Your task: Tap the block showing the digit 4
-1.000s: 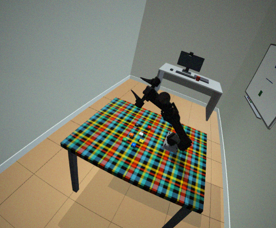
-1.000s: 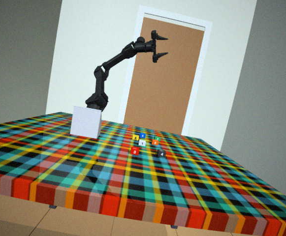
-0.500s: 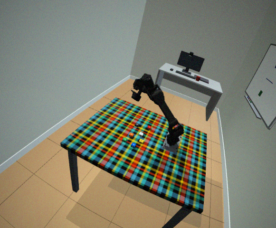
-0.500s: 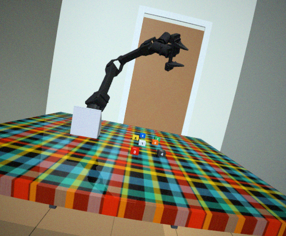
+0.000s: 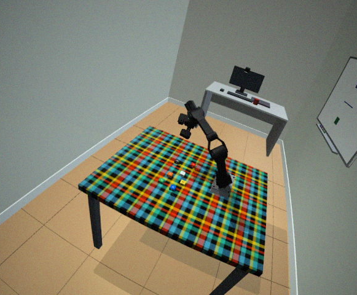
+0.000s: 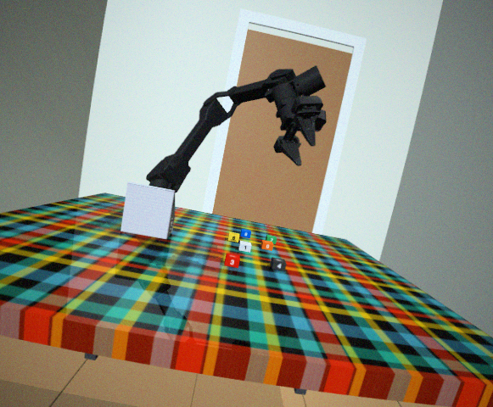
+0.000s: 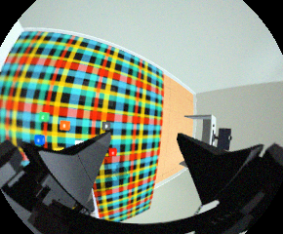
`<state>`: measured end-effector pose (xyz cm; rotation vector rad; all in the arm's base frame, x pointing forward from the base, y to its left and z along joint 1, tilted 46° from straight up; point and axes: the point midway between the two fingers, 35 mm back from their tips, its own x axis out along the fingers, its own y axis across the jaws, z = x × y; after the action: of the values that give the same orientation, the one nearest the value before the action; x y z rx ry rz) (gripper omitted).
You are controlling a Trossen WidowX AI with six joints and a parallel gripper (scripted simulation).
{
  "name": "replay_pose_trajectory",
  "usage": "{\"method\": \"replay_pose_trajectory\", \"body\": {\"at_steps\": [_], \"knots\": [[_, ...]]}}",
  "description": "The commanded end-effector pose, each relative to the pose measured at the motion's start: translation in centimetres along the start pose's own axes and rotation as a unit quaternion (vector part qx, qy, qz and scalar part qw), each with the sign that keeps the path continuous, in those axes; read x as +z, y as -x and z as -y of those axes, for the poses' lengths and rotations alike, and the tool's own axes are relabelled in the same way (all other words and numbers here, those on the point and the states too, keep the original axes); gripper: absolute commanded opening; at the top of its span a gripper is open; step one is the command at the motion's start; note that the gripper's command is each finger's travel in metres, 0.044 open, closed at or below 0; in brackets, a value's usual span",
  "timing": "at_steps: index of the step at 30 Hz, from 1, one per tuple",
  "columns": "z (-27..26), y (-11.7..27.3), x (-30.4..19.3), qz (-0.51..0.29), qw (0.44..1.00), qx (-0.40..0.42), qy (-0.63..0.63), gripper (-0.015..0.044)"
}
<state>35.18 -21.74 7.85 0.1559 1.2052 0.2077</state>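
Note:
The dark grey block (image 5: 177, 161) (image 6: 277, 264) (image 7: 106, 126) shows the digit 4 and sits on the table, apart from the others. My gripper (image 6: 306, 154) (image 7: 144, 136) is open and empty, high above the table. In the wrist view the dark block is just beyond the left fingertip. The red block (image 5: 193, 165) (image 6: 232, 260) (image 7: 112, 152) shows 3, and the white block (image 5: 182, 173) (image 6: 244, 246) shows 1.
An orange block (image 5: 169, 174) (image 6: 266, 245) (image 7: 64, 126), a green block (image 5: 161, 180) (image 6: 271, 239) (image 7: 44, 117), a blue block (image 5: 172, 187) (image 6: 245, 233) (image 7: 39, 139) and a yellow block (image 5: 183, 182) (image 6: 233, 236) stand beyond the white one in the exterior view.

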Motion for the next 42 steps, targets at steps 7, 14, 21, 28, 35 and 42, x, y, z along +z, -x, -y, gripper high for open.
{"method": "replay_pose_trajectory", "body": {"at_steps": [7,14,21,28,35,42], "knots": [[-3.5,-9.7,-13.3,-0.162,0.954,0.241,-0.072,0.0400],[-4.1,-10.3,-14.5,-0.173,0.945,0.266,-0.080,0.0400],[-4.1,-10.3,-14.5,-0.173,0.945,0.266,-0.080,0.0400],[-4.1,-10.3,-14.5,-0.173,0.945,0.266,-0.080,0.0400],[-6.0,-9.3,-13.1,-0.173,0.945,0.265,-0.081,0.0400],[-15.2,-4.9,-9.0,-0.173,0.944,0.270,-0.081,0.0400]]}}
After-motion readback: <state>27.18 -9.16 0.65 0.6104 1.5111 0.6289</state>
